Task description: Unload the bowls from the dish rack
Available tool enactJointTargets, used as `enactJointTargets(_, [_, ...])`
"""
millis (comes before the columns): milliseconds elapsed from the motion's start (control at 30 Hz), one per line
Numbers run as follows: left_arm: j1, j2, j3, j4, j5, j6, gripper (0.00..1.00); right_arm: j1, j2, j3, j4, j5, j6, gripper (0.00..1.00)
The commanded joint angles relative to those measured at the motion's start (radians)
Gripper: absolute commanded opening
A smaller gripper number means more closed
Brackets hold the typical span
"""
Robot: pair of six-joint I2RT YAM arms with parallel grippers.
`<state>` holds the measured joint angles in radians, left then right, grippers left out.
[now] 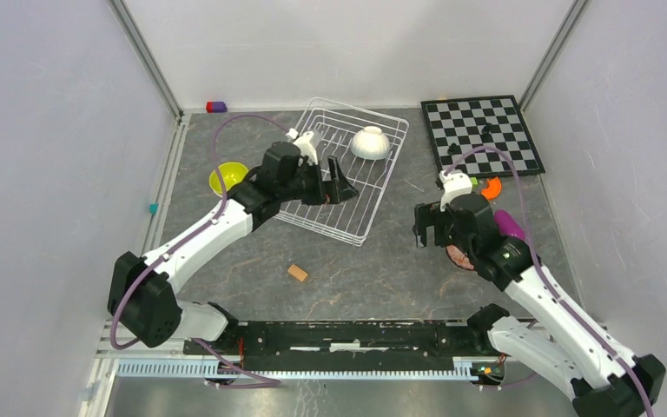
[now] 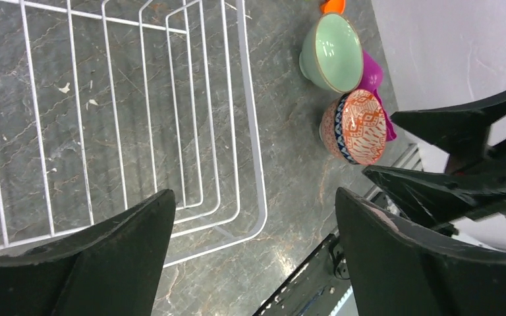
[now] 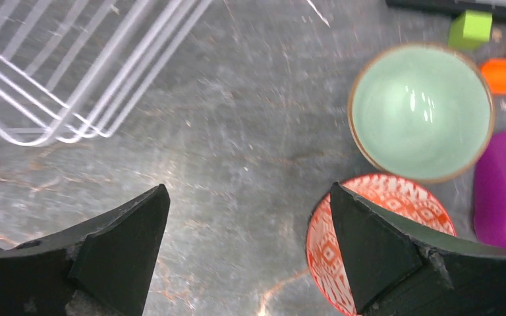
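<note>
Jaws spread, empty: left gripper (image 2: 253, 201) over the white wire dish rack (image 1: 347, 208), right gripper (image 3: 248, 191) near a round pale green ceramic bowl (image 3: 421, 108).

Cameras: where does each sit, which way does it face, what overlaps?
Top external: above and behind the bases, looking down over the table; shows left arm, right arm, dish rack, chessboard.
Left wrist: on the left arm, looking down past its open left tool at a rack corner.
Right wrist: on the right arm, looking down past its open right tool at the table.
Shared: both wrist views catch the rack corner, pale green bowl and patterned bowl.
</note>
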<state>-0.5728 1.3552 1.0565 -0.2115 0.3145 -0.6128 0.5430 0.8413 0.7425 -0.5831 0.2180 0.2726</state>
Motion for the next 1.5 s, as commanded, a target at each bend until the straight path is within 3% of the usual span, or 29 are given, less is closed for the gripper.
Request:
enactJointTargets(0, [-0.077, 0.014, 0.079, -0.08, -0.127, 0.144, 1.0, -0.001, -0.112, -0.055, 0.176, -0.107, -0.058, 0.98])
enactJointTargets(333, [-0.239, 0.175, 0.228, -0.201, -0.248, 0.225, 0.99, 0.0, -0.293, -0.115, 0.228, -0.052, -0.076, 0.98])
enactJointTargets(500, [-0.303, 0.323, 0.371, -0.334, -0.311, 0.268, 0.93, 0.0, -0.348, -0.133, 0.211, -0.012, -0.079, 0.98])
enactJointTargets(767, [-0.386, 0.463, 0.491, -0.49, -0.528, 0.289, 0.44, 0.0, -0.376, -0.143, 0.176, 0.015, -0.076, 0.98])
enactJointTargets(867, [-0.398, 0.455, 0.481, -0.522, -0.578, 0.287, 0.18, 0.0, -0.374, -0.154, 0.196, 0.023, -0.076, 0.98])
enactJointTargets(967, [-0.404, 0.404, 0.409, -0.529, -0.619, 0.267, 0.03, 0.001, -0.332, -0.162, 0.262, 0.03, -0.081, 0.98])
enactJointTargets(1133, [-0.404, 0.262, 0.24, -0.515, -0.617, 0.228, 0.02, -0.001, -0.133, -0.069, 0.33, -0.035, -0.152, 0.98])
enactJointTargets(1300, [-0.404, 0.072, 0.073, -0.46, -0.515, 0.199, 0.03, 0.0, 0.072, 0.058, 0.396, -0.088, -0.256, 0.98])
enactJointTargets(1400, [-0.404, -0.043, -0.034, -0.396, -0.445, 0.17, 0.1, 0.0, 0.195, 0.157, 0.392, -0.168, -0.334, 0.98])
enactJointTargets(1467, [-0.404, -0.103, -0.081, -0.373, -0.421, 0.154, 0.23, 0.001, 0.271, 0.221, 0.385, -0.215, -0.368, 0.98])
